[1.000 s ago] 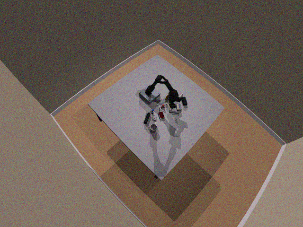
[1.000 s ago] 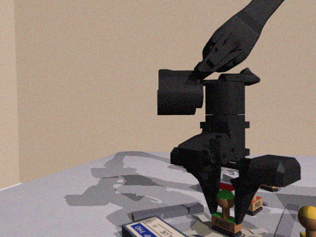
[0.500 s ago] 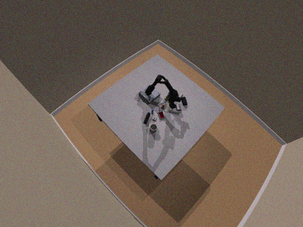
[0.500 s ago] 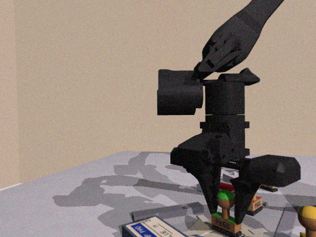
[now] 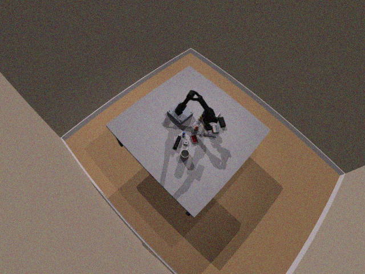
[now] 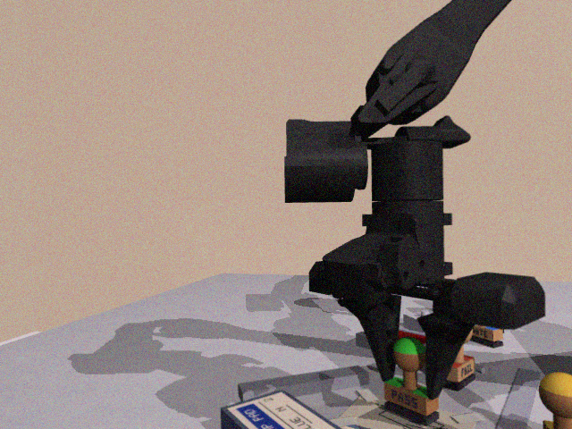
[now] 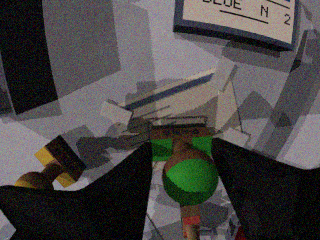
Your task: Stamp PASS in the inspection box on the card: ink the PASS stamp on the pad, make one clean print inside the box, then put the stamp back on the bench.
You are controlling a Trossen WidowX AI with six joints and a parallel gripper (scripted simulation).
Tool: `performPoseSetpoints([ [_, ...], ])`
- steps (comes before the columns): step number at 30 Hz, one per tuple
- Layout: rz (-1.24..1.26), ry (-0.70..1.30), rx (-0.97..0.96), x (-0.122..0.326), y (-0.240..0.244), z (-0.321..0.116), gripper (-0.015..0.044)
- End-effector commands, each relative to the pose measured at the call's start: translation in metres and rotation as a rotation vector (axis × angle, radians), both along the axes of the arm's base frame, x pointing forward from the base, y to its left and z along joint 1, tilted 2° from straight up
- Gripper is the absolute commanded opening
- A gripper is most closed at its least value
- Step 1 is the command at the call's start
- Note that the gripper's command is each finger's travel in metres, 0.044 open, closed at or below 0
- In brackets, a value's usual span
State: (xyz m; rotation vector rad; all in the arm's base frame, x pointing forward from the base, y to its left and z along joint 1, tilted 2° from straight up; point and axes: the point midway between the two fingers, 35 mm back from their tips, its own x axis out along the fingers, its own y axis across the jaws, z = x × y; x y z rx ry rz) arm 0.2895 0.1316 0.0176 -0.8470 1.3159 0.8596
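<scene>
The PASS stamp has a green-topped round knob and a wooden block on a dark base. My gripper is shut on it, with one fingertip at each side of the knob's stem by the block. The stamp is upright over the beige card; I cannot tell whether its base touches the card. A thin dark box outline shows just beyond the block in the wrist view, partly hidden by the stamp. A stamp pad marked BLUE N 2 lies beside the card.
A yellow-topped stamp, the FAIL stamp and a blue-topped stamp stand around. A red pad, a cup, a long black object and a dark block are also on the bench.
</scene>
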Motion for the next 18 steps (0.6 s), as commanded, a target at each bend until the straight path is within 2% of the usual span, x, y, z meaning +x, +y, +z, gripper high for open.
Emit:
performPoseSetpoints([
  [1,-0.003,0.0,0.004,0.0,0.001,0.003,0.0],
  [18,-0.003,0.0,0.004,0.001,0.0,0.029,0.0],
])
